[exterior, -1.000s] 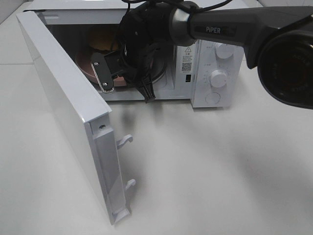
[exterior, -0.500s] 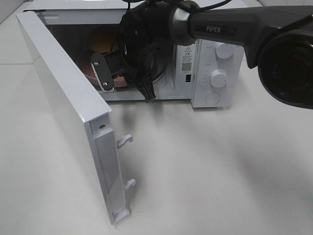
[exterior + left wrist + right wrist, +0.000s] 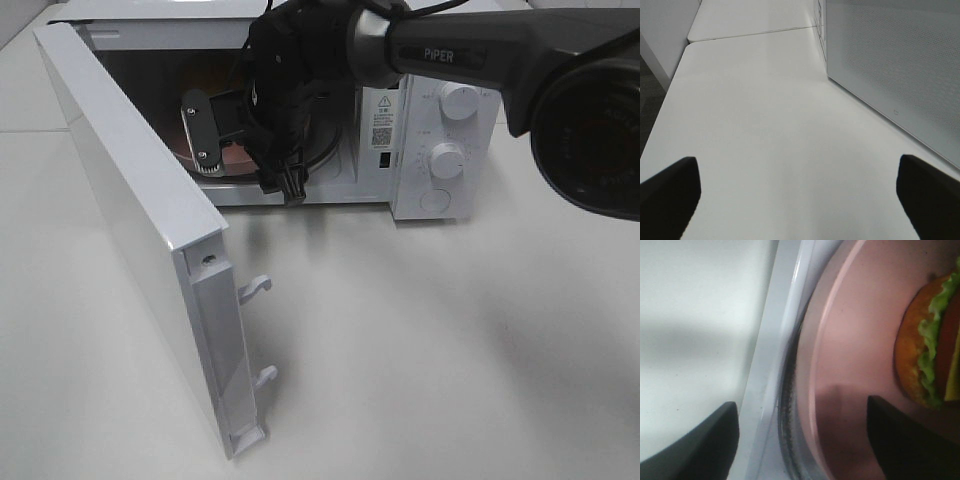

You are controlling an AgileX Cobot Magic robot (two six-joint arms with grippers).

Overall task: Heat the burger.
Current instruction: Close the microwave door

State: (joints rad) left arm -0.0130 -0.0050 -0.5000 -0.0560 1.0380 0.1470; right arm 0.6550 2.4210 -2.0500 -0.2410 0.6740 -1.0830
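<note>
Right wrist view is showing us the right tool standing wide and gripping nothing, one finger hanging over the pink plate and the other outside its rim. Just ahead of the tool, on that plate inside the microwave, the burger is sitting, partly cut off by the frame. We are judging it light, soft and loosely stacked, so squeezing the bun is likely to shift the layers. Taking the stiff plate by its rim is looking like the safer hold. Behind the tool the door is standing wide open over the pale, smooth bench, giving room to back out. Well apart, on the door's outer side, the left tool is hovering wide and empty over the bench.
</note>
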